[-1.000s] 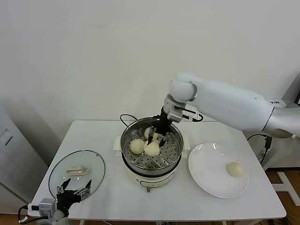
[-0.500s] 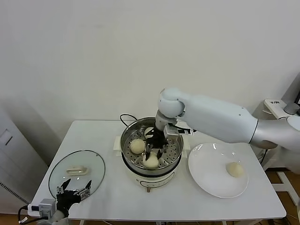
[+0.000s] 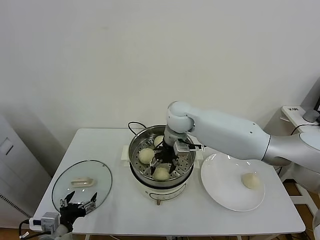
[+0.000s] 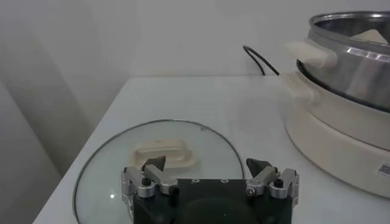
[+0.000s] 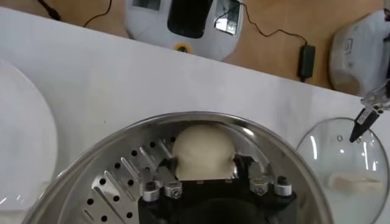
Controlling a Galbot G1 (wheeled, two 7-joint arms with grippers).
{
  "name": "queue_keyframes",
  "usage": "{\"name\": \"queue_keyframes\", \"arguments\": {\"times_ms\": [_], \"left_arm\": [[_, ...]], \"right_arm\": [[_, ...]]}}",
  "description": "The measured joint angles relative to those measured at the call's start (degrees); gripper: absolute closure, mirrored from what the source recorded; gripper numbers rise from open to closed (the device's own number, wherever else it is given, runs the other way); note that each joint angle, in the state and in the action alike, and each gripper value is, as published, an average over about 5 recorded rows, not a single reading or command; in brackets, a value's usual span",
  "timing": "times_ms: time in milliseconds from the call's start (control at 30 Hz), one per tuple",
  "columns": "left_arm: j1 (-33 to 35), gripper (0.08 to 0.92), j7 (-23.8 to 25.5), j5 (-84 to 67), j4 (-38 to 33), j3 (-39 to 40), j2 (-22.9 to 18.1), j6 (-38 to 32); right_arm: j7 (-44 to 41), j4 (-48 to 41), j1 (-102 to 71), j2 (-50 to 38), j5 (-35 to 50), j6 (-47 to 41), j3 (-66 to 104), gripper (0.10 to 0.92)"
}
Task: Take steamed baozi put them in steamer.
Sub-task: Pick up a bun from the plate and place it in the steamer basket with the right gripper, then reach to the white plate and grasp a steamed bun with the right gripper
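The steel steamer (image 3: 134,148) stands mid-table on its cream base. Two baozi lie on its perforated floor, one at the left (image 3: 146,155) and one at the back (image 3: 159,140). My right gripper (image 3: 162,168) reaches down into the front of the steamer and is opening to release a third baozi (image 3: 161,173). In the right wrist view this baozi (image 5: 203,148) sits between the fingers (image 5: 169,168) on the steamer floor (image 5: 119,176). A fourth baozi (image 3: 250,180) lies on the white plate (image 3: 222,190). My left gripper (image 3: 79,203) is open and empty over the glass lid.
The glass lid (image 3: 82,172) lies flat at the table's front left, under the left gripper (image 4: 206,172). The steamer's side (image 4: 347,61) and black cord (image 3: 132,125) are close by. The table's right edge lies just past the plate.
My right gripper has carried the baozi from the steamer's middle toward its front and lowered it. The left arm has not moved.
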Motion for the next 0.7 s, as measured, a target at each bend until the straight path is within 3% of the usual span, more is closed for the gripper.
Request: {"name": "queue_keyframes", "arguments": {"times_ms": [167, 700], "left_arm": [[0.0, 0.177, 0.0, 0.0, 0.0, -0.1, 0.2, 0.0], [0.0, 0.177, 0.0, -0.7, -0.2, -0.8, 0.7, -0.1]], "right_arm": [[0.1, -1.8, 1.5, -0.8, 1.5, -2.4, 1.3, 0.205], [-4.9, -16.1, 14.6, -8.8, 14.9, -21.9, -4.0, 0.203]]}}
